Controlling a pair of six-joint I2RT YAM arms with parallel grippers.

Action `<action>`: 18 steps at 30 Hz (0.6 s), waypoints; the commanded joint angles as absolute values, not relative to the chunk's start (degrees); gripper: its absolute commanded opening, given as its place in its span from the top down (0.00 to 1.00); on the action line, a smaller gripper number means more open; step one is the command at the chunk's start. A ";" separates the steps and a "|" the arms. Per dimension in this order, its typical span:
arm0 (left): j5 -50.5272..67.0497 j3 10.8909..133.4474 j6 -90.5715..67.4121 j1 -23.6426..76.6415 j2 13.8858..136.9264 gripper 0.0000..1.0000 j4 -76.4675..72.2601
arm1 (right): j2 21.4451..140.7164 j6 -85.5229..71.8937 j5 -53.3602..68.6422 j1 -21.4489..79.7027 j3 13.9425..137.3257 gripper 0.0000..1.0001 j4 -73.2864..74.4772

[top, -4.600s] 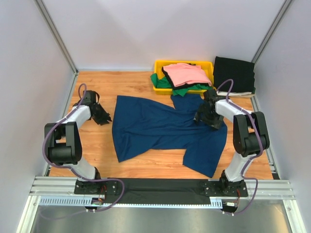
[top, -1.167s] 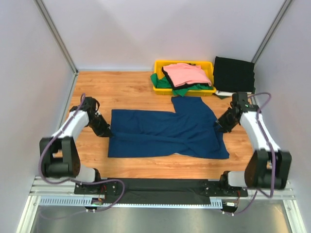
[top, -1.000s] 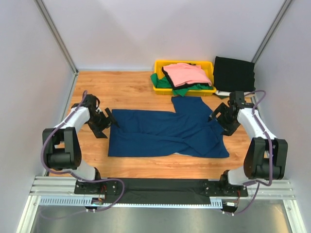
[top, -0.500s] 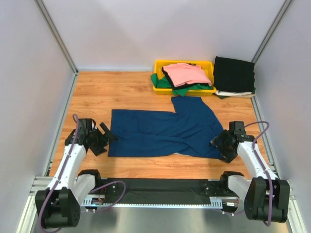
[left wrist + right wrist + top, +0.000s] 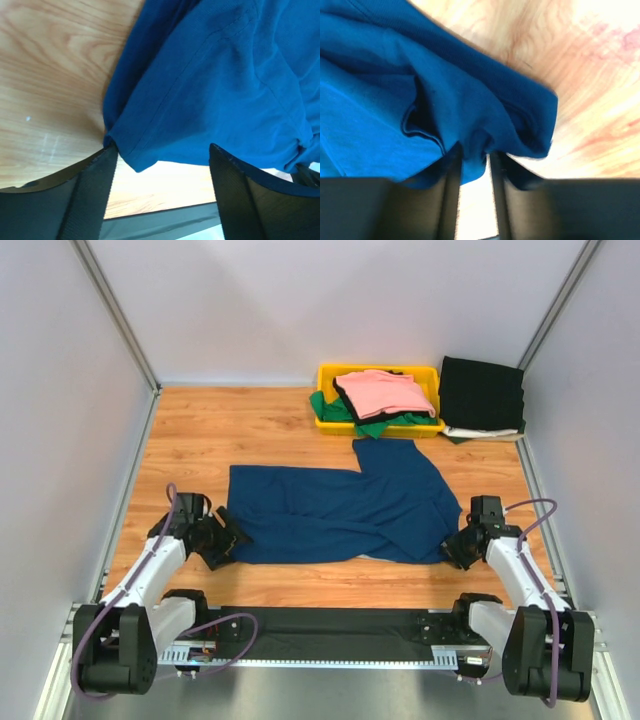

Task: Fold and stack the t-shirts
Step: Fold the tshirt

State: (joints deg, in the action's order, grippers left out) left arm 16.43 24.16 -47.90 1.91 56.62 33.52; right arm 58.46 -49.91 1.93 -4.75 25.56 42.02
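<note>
The navy t-shirt (image 5: 340, 510) is spread flat in the middle of the table (image 5: 240, 420), with one sleeve pointed toward the yellow bin (image 5: 330, 372) at the far edge. Its near left corner is framed by the left tool (image 5: 162, 150), whose fingers (image 5: 95, 185) are held wide apart on either side of the hem. A fold at the near right corner is pinched by the right tool (image 5: 474, 155), its fingers drawn close together on the cloth. The pink t-shirt (image 5: 385, 392) is piled on the green t-shirt (image 5: 330, 408) in the bin. A folded black garment (image 5: 482, 392) is laid just right of the bin.
</note>
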 commanded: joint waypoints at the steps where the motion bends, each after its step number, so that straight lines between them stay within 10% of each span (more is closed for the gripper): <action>1: 15.20 21.27 -47.29 2.81 59.15 0.21 31.64 | 59.68 -50.54 -1.67 -4.83 21.97 0.74 36.83; 5: 13.10 21.80 -47.46 5.09 59.59 0.32 30.42 | 61.17 -49.57 1.56 -4.75 22.85 1.00 33.84; 9: 12.05 27.30 -45.71 5.10 63.09 1.00 27.42 | 63.36 -49.40 2.55 -4.57 26.79 1.00 31.99; 18: 14.15 71.59 -39.29 -1.04 80.86 1.00 44.01 | 82.88 -38.77 8.09 -4.57 75.54 1.00 51.83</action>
